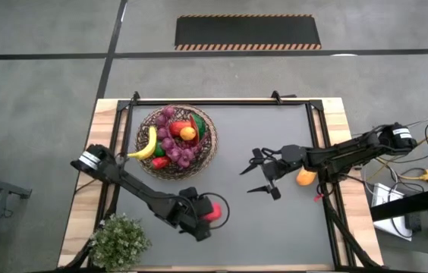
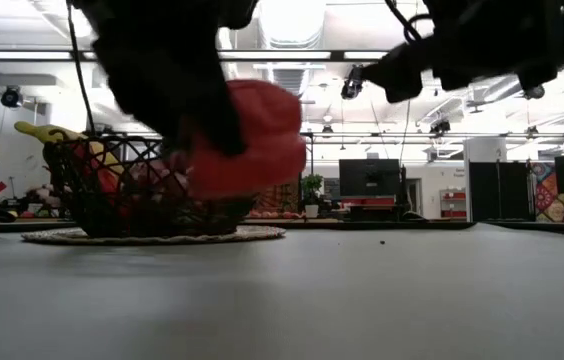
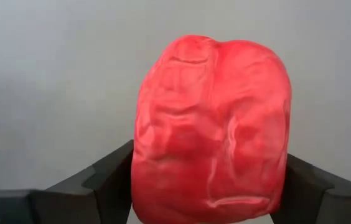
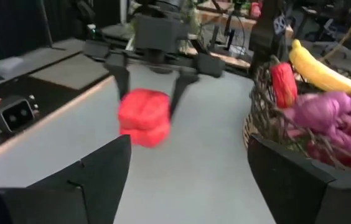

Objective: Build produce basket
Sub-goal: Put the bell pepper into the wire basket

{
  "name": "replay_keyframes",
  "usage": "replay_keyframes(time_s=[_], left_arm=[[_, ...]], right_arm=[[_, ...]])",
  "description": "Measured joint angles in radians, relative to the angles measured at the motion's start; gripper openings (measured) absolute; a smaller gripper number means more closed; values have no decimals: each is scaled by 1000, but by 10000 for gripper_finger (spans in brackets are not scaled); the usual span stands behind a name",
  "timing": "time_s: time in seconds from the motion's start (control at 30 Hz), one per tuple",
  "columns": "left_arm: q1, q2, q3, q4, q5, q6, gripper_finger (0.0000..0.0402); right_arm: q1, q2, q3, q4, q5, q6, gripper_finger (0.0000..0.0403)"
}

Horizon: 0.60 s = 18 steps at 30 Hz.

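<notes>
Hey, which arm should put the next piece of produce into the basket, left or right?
Left. The left gripper is already shut on the red pepper, lifted off the table, near the basket. The right gripper is open and empty, mid-table, with an orange fruit lying beside its arm.

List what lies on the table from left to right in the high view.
potted plant → basket of produce → red pepper in the left gripper → right gripper, open → orange fruit

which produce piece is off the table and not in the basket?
The red toy pepper, held in the left gripper above the mat. The orange fruit lies on the table; everything else sits in the dark wicker basket.
</notes>
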Motion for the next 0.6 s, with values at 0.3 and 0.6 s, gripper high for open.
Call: replay_keyframes(time_s=[0.3,0.6], left_arm=[[37,-62,-2,1,-131,139,263],[54,-78,0,0,-222,150,263]], right_arm=[[26,151,155,-3,33,59,328],[23,327,353,-164,25,60,327]])
